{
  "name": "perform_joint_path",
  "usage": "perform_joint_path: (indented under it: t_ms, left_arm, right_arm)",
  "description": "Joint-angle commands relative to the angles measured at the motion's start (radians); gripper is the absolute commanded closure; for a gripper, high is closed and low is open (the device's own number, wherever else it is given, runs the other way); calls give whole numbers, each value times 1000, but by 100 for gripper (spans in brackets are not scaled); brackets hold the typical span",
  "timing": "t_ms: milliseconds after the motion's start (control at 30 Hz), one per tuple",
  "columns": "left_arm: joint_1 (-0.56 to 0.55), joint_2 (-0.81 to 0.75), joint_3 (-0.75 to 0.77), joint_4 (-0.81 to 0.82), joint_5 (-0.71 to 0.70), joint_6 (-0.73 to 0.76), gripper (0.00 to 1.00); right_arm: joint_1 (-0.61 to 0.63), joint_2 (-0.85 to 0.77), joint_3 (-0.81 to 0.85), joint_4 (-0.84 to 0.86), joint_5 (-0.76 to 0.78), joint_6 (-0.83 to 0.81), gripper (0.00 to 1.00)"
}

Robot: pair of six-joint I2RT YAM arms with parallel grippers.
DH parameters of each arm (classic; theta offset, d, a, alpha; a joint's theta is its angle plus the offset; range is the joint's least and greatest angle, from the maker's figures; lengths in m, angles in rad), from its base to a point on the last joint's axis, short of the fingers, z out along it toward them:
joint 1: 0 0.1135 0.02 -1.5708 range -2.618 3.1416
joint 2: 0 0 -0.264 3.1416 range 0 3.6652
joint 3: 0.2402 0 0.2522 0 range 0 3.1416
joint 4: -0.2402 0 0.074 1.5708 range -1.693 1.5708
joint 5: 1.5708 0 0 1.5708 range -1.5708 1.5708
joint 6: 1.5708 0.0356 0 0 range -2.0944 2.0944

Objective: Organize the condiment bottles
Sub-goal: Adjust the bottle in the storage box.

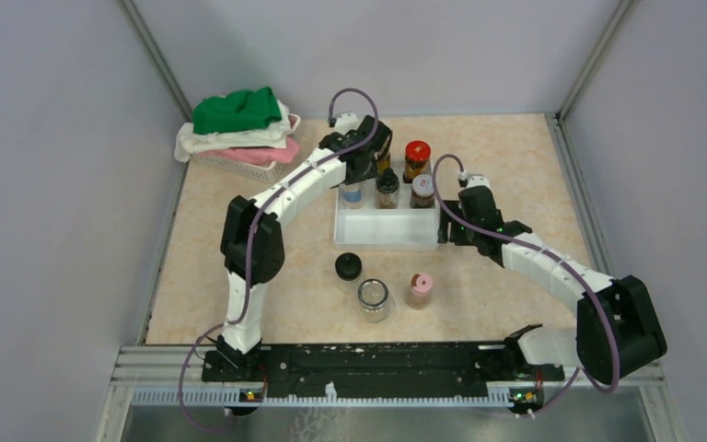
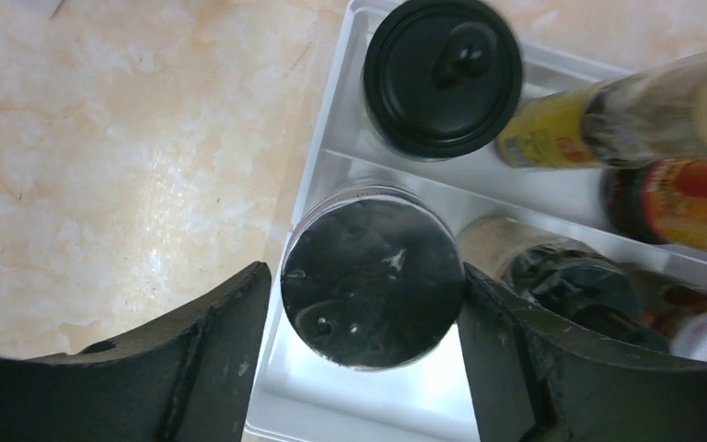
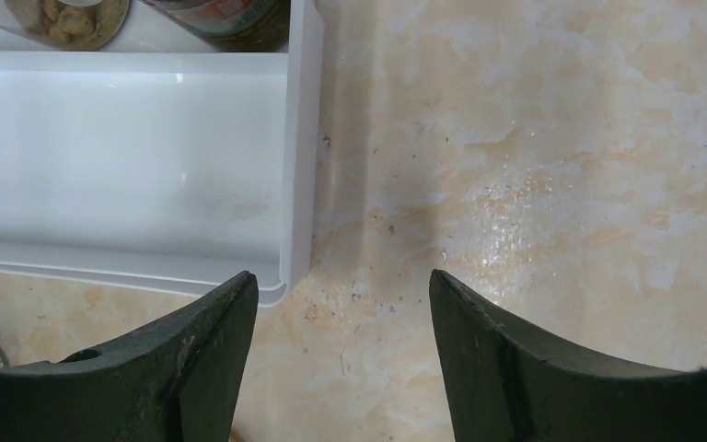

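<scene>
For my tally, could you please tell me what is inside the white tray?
Six: silver-capped jar, two black-capped jars, slim amber bottle, red-capped jar, white-red-capped jar. Front step bare; caps cover most contents.

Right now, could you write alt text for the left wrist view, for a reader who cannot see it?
The left gripper straddles a silver-capped jar standing in a white stepped tray; whether its fingers touch the jar is unclear. Behind it are a black-lidded jar and a slim yellow-labelled bottle.

Yellow bottle label (image 2: 543, 138), red jar label (image 2: 690, 203), print unreadable
</scene>
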Motion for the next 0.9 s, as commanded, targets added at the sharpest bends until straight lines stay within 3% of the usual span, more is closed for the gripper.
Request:
perform_joint_path:
  t_ms: [0,267,400,600,867]
  left_arm:
    - [5,51,20,-106,-7,14,19]
    - [4,26,25,-80,-20,61,17]
    - [5,3,32,-62,-12,98,8]
    - [3,-61,26,2,89,203,4]
    - [-9,-332,-166,148,284,315,9]
  right_arm:
    - [-11,-33,2,33,-5,-12,32]
    - [-10,-30,-3,35,-16,-2,31]
    - [-10,-33,-1,31,-19,2,31]
    - [-11,-36,0,28,-29,10,28]
    - [19,-111,70,-114,-7,-14,27]
